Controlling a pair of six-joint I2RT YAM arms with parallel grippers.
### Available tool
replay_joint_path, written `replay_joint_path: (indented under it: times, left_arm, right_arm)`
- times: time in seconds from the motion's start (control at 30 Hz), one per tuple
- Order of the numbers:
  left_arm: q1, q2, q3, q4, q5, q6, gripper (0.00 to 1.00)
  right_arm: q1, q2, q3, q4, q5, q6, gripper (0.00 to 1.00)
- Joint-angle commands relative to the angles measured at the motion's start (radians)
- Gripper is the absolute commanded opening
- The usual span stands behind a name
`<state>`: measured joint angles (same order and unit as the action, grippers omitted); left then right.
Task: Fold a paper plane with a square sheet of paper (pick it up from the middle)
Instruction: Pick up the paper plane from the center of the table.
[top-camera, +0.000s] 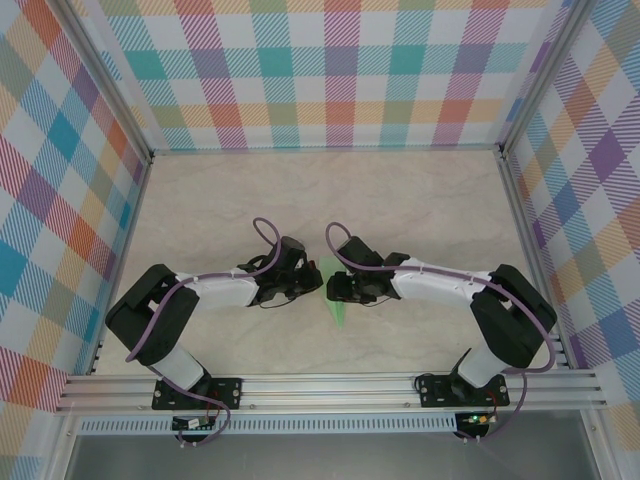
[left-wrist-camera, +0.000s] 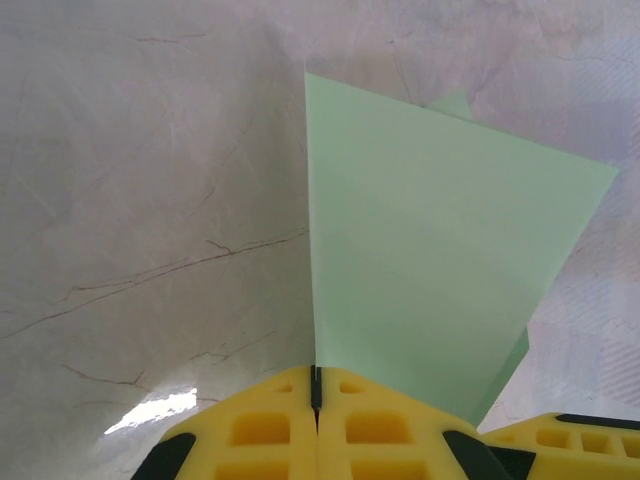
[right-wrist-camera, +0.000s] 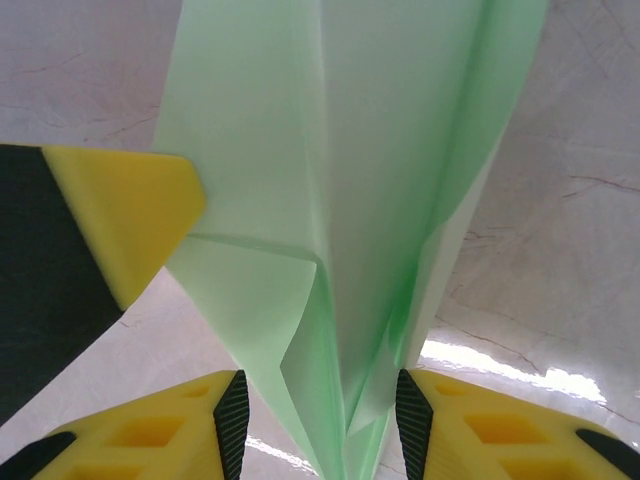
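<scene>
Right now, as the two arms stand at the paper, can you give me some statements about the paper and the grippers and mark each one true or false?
1. The left gripper is shut on an edge of the paper. True.
2. The paper lies as a flat, unfolded square. False: it is folded, with creases, and narrows toward a point.
3. The right gripper has its jaws apart, with the folded paper between them. True.
4. The paper is pale pink. False: it is pale green.
5. The two grippers are far apart, at opposite sides of the table. False: they meet close together near its middle, with the paper between them.
</scene>
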<state>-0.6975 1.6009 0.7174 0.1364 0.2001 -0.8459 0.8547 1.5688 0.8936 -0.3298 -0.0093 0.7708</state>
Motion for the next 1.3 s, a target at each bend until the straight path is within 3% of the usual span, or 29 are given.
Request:
replay_joint_path:
  times: [0.0,0.3,0.47,1.27]
  left_arm:
    - [0.012,-0.003,-0.003,-0.006,-0.001,0.001,0.0]
    - [0.012,-0.002,-0.001,-0.008,0.002,0.0,0.0]
    - [0.012,0.001,0.001,-0.009,0.001,0.0,0.0]
    - [0.012,0.004,0.003,-0.011,0.011,0.002,0.0]
  right_arm:
    - [0.015,-0.027,0.01,0.019,-0.023,-0.01,0.46]
    - [0.041,-0.03,-0.005,-0.034,0.013,0.049,0.44]
    - [0.063,-0.017,-0.006,-0.053,0.018,0.074,0.37]
    - [0.087,0.067,0.044,-0.084,0.081,0.103,0.37]
